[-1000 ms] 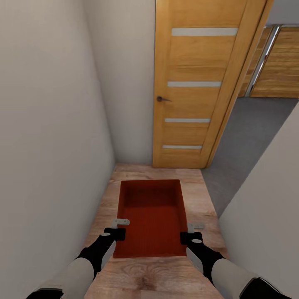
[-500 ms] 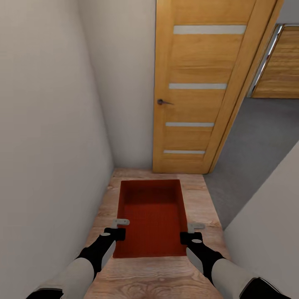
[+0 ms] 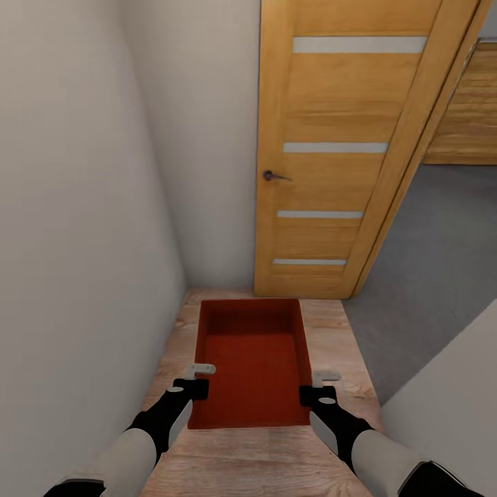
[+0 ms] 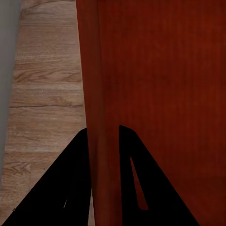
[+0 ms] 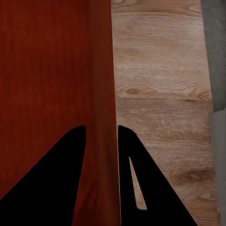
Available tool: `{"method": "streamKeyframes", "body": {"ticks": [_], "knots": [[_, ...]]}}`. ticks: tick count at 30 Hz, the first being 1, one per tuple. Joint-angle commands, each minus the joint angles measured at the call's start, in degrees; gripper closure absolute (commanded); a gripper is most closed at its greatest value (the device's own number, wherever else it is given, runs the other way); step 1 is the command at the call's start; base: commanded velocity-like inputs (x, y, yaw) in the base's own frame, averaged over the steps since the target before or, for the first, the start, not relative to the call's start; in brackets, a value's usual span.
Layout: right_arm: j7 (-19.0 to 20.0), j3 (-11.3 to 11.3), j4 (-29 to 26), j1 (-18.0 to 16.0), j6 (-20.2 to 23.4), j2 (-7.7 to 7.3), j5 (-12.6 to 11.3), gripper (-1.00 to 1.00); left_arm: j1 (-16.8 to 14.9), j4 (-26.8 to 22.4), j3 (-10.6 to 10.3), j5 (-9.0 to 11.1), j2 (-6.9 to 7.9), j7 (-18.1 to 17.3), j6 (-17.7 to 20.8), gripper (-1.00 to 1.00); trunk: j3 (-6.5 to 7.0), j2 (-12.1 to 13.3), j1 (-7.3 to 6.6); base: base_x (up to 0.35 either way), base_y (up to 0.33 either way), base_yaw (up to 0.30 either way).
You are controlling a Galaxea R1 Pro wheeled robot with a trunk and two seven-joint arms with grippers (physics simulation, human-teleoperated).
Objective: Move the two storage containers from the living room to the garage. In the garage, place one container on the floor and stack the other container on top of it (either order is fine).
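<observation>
Narrow wood-plank corridor [image 3: 331, 331] hemmed by a white-grey wall [image 3: 76, 228] on the left and another wall corner [image 3: 449, 414] low on the right, ending at a honey-wood door [image 3: 331, 152] swung open against the end wall; beyond the door's edge, dark grey concrete floor [image 3: 435, 262] of what looks like the garage, reached only by a turn to the right. Likely trouble: clipping the door edge or the right wall corner while swinging through, knocking the load askew or prying a wall out of one grip. Little side room here, open room only rightward past the threshold. Held out front above the planks, level, one orange-red storage container [image 3: 252, 362], open side up, nothing inside. Left gripper [image 4: 103, 136] pinched on the container's left wall, one finger inside and one outside; right gripper [image 5: 101, 134] pinched likewise on the right wall. Thin-wall grips both, so a slip or twist seems possible under any bump.
</observation>
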Motion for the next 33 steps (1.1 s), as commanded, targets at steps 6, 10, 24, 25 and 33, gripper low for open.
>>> {"method": "streamKeyframes", "body": {"ticks": [6, 10, 24, 25, 33], "knots": [[-0.6, -0.4, -0.1, -0.1, -0.2, 0.01, 0.9, 1.00, 0.0, 0.8, -1.0, 0.2, -0.20, 0.5, 0.3, 1.00, -0.05, 0.0, 0.04, 0.323, 0.000, 0.000], [-0.6, -0.4, -0.1, -0.1, -0.2, 0.01, 0.9, 1.00, 0.0, 0.8, -1.0, 0.2, -0.19, 0.4, 0.3, 1.00, -0.05, 0.0, 0.04, 0.323, 0.000, 0.000], [-0.6, -0.4, -0.1, -0.1, -0.2, 0.02, 0.9, 1.00, 0.0, 0.6, -1.0, 0.1, -0.19, 0.4, 0.3, 1.00, -0.05, 0.0, 0.04, 0.323, 0.000, 0.000], [-0.6, -0.4, -0.1, -0.1, -0.2, 0.02, 0.9, 1.00, 0.0, 0.5, -1.0, 0.1, -0.20, 0.4, 0.2, 1.00, -0.05, 0.0, 0.04, 0.323, 0.000, 0.000], [-0.6, -0.5, -0.1, -0.1, -0.2, 0.02, 0.9, 1.00, 0.0, 0.5, -1.1, 0.1, -0.25, 0.4, -0.2, 1.00, -0.05, 0.0, 0.04, 0.143, 0.000, -0.147]]}}
